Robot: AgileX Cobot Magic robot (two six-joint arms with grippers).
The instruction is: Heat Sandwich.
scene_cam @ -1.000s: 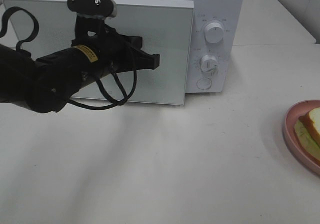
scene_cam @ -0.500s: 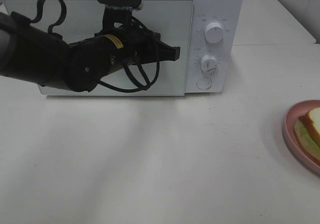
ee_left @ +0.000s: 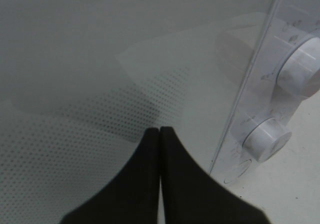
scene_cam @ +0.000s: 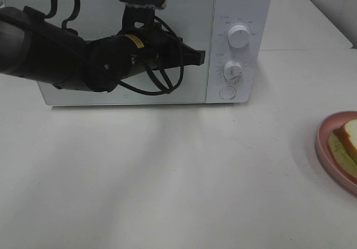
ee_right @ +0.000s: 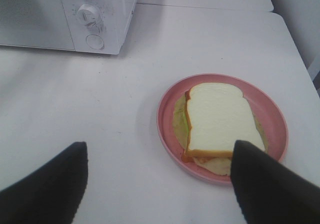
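The sandwich [ee_right: 219, 118], white bread over pale green filling, lies on a round pink plate [ee_right: 272, 108] at the table's right edge, partly cut off in the high view as sandwich [scene_cam: 347, 142] on plate [scene_cam: 322, 140]. My right gripper [ee_right: 160, 146] hovers open above and short of it, one finger [ee_right: 47, 186] on each side of the view. The white microwave [scene_cam: 240, 4] stands at the back with its door [scene_cam: 189, 87] closed. My left gripper [scene_cam: 199, 55] is shut and empty, its joined tips [ee_left: 159, 134] against the door glass near the control panel.
Two white knobs [scene_cam: 239, 37] [scene_cam: 232, 71] and a round button [scene_cam: 227, 92] sit on the microwave's right panel. The white table [scene_cam: 167, 182] stretches bare between microwave and plate. The left arm's cables loop in front of the door.
The microwave door has swung from ajar to closed. My left arm moved right and toward the microwave with its shut tips on the door. The right gripper stayed put.
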